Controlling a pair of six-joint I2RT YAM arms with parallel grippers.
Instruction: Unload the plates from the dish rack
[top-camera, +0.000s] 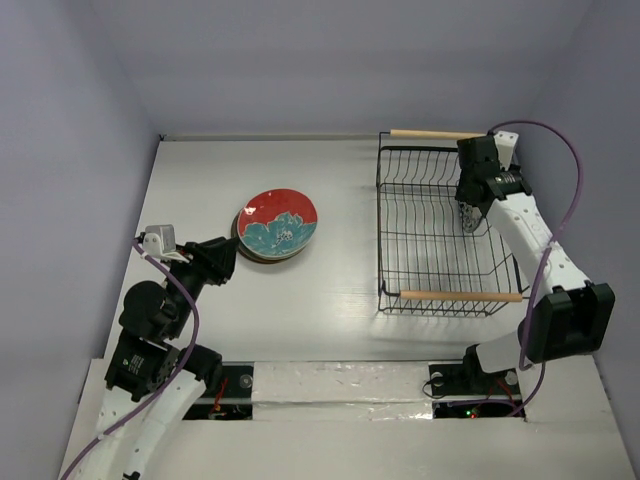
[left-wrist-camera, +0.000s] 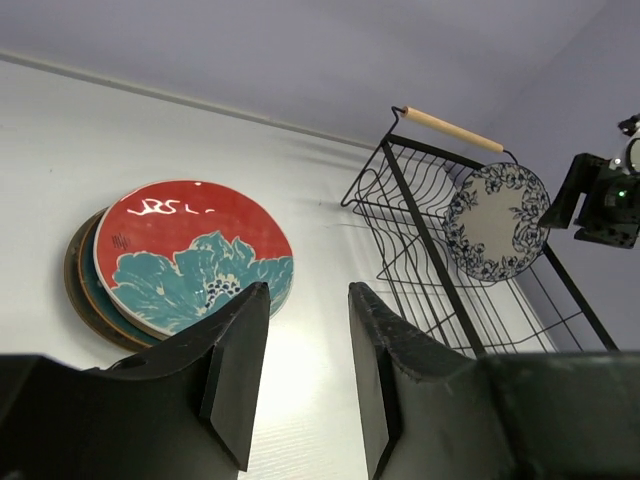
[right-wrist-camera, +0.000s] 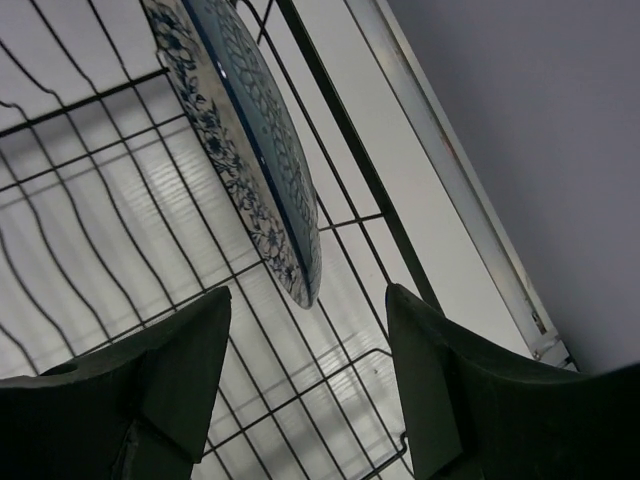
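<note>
Pickup of the white floral plate (right-wrist-camera: 240, 130) from the dish rack (top-camera: 381, 215), right edge: your right gripper (right-wrist-camera: 305, 298) hangs spread at its rim; close, then lift.

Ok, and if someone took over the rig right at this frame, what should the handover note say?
Left gripper: open, empty, beside the stack of plates on the table.
Right gripper: open inside the black wire dish rack, a finger on either side of the upright white plate with blue floral rim, not yet closed.
Done: the red plate with teal flower tops the stack, with at least two more under it.
Left: grip the white plate, lift it out, add it to the stack. The rack holds nothing else.
</note>
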